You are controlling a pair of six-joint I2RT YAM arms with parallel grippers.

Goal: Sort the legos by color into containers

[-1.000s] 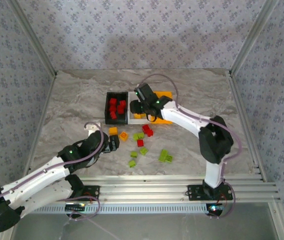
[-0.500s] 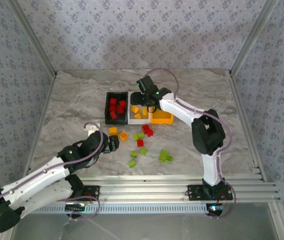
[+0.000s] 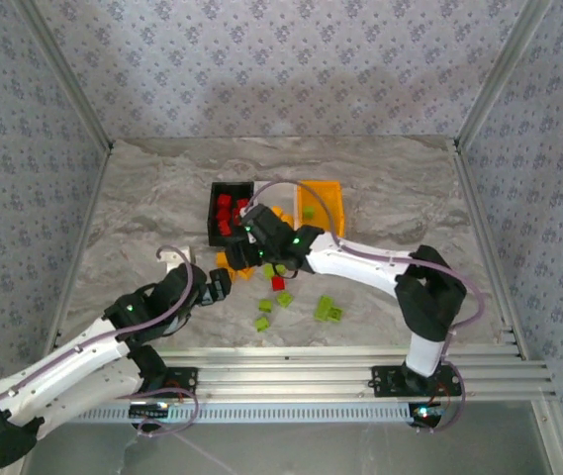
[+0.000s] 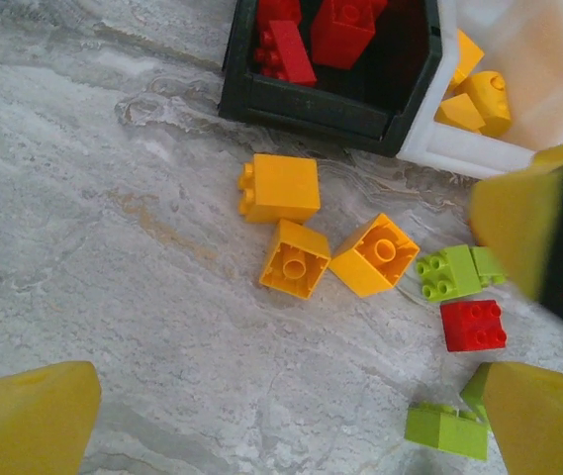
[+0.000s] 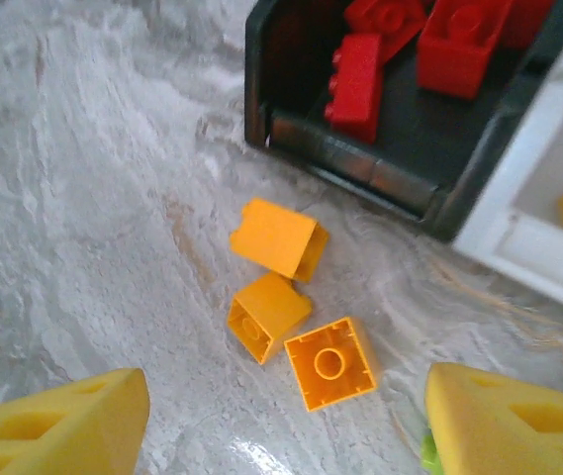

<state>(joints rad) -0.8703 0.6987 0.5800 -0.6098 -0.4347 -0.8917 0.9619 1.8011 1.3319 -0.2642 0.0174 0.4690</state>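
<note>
Since the earlier frame, our right end effector (image 5: 281, 430) has swung from the white bin (image 5: 533, 252) to the worktop (image 5: 83, 198); open and empty, it faces three orange-yellow legos (image 5: 267, 315) straight ahead, just beside the black bin (image 5: 360, 173).

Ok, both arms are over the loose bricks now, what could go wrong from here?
Both open grippers crowd one spot: the right gripper and left gripper hang over the same three orange bricks, so the arms could collide. Those bricks lie close together; closing on one may shove its neighbours. The black bin sits just beside them, so a finger could catch its wall.
</note>
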